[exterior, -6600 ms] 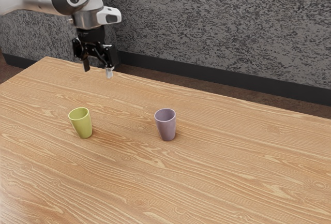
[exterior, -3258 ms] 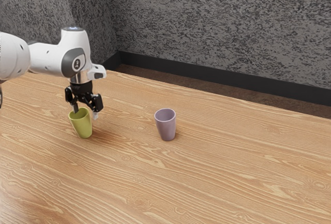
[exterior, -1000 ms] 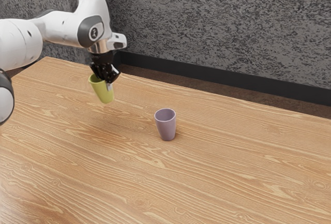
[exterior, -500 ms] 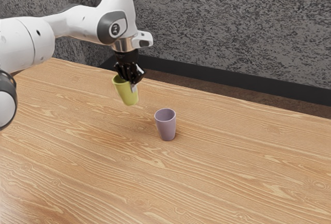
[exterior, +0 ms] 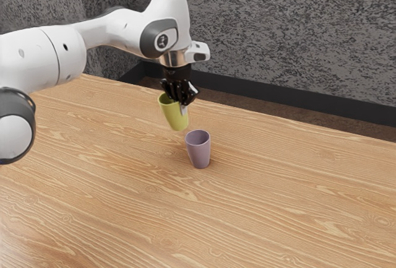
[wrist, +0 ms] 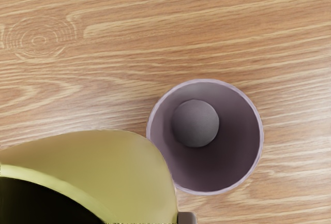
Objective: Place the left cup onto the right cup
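My gripper (exterior: 180,98) is shut on the rim of the green cup (exterior: 174,112), which hangs tilted in the air above the table. The purple cup (exterior: 198,148) stands upright on the wood just to the exterior view's right of the green cup and below it. In the wrist view the green cup (wrist: 103,172) looms close under my hand, and the purple cup (wrist: 207,136) shows its open mouth and round bottom beside it, partly covered by the green cup's wall.
The wooden table (exterior: 278,206) stretches wide on all sides of the cups. A speckled grey wall (exterior: 297,26) with a dark baseboard runs behind the table's far edge.
My arm has carried the green cup from its spot on the table up and toward the exterior view's right, from well clear of the purple cup to just beside and above it.
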Tool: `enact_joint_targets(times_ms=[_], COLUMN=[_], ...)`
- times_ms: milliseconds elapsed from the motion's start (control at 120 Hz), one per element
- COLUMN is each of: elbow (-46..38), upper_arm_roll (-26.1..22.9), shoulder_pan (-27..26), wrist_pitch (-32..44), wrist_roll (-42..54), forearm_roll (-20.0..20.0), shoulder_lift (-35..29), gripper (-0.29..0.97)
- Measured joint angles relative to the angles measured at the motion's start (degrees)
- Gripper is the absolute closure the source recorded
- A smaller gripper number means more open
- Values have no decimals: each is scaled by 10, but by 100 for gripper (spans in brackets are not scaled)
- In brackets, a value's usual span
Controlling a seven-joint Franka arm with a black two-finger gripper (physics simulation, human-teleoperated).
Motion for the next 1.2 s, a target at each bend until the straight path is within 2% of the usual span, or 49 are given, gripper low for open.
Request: enact_joint_targets(times_ms=[400,925,1200], elbow=[86,130,120], upper_arm_roll=[0,-1,-2], shoulder_pan=[-27,-43,-43], wrist_pitch=[-14,-25,-36], wrist_roll=[-25,-42,-49], forearm_roll=[16,24,25], shoulder_lift=[55,83,83], gripper=[79,79,79])
